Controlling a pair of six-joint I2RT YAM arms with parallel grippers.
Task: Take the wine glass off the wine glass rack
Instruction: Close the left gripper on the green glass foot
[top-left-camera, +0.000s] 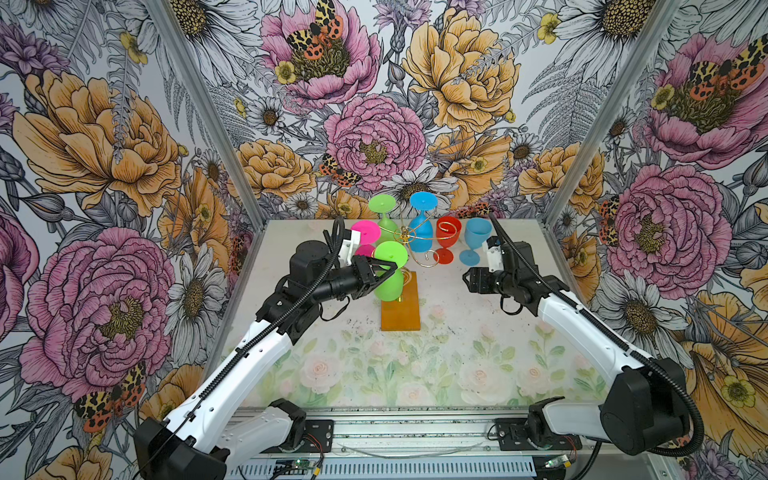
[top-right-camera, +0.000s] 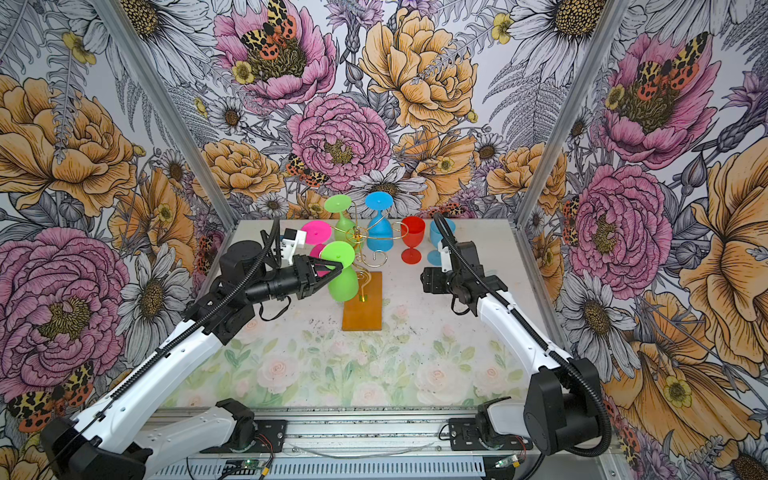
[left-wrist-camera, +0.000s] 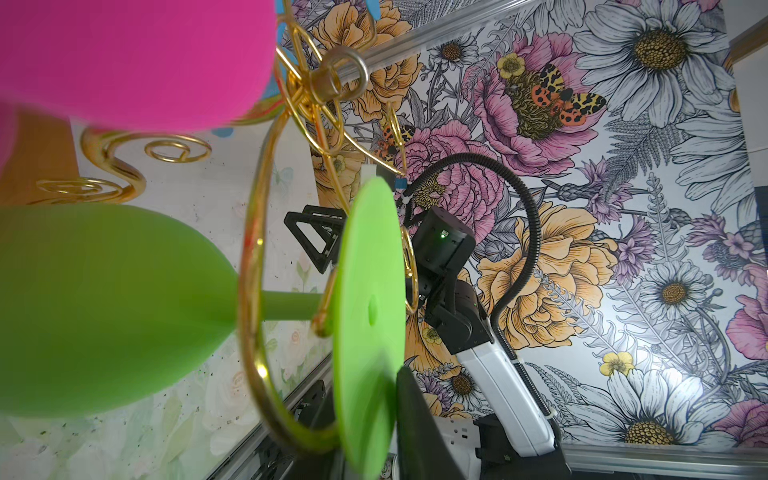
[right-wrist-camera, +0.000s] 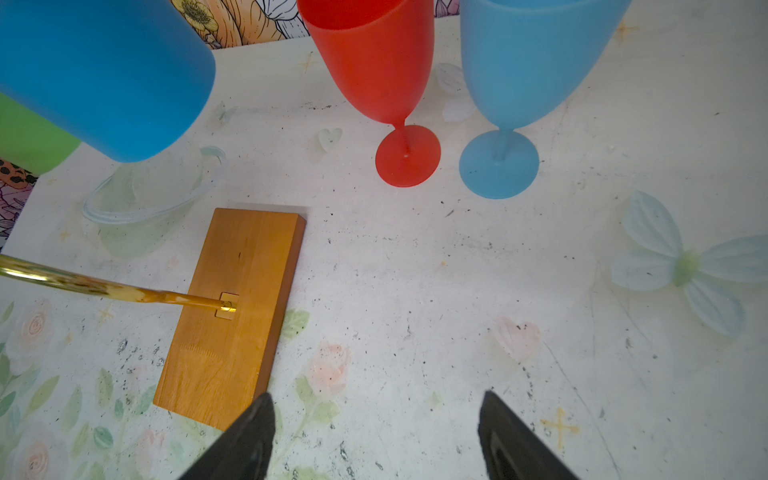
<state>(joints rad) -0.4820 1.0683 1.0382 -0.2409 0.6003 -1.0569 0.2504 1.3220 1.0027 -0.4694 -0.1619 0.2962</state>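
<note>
The wine glass rack (top-left-camera: 409, 246) is a gold wire tree on an amber base (top-left-camera: 401, 309), at the middle of the table. A green wine glass (top-left-camera: 389, 286) hangs upside down on its front arm, foot disc on top. My left gripper (top-left-camera: 390, 266) reaches in from the left, its jaws closing on the rim of that foot disc. The left wrist view shows the disc (left-wrist-camera: 370, 311) between the two fingers, with the stem (left-wrist-camera: 286, 305) in a gold loop. My right gripper (right-wrist-camera: 376, 399) hovers open and empty over the table, right of the base (right-wrist-camera: 232, 316).
Hanging on the rack are a pink glass (top-left-camera: 365, 232), a second green glass (top-left-camera: 384, 216) and a blue glass (top-left-camera: 422, 228). A red glass (top-left-camera: 448, 243) and a light blue glass (top-left-camera: 476, 241) stand on the table at the back right.
</note>
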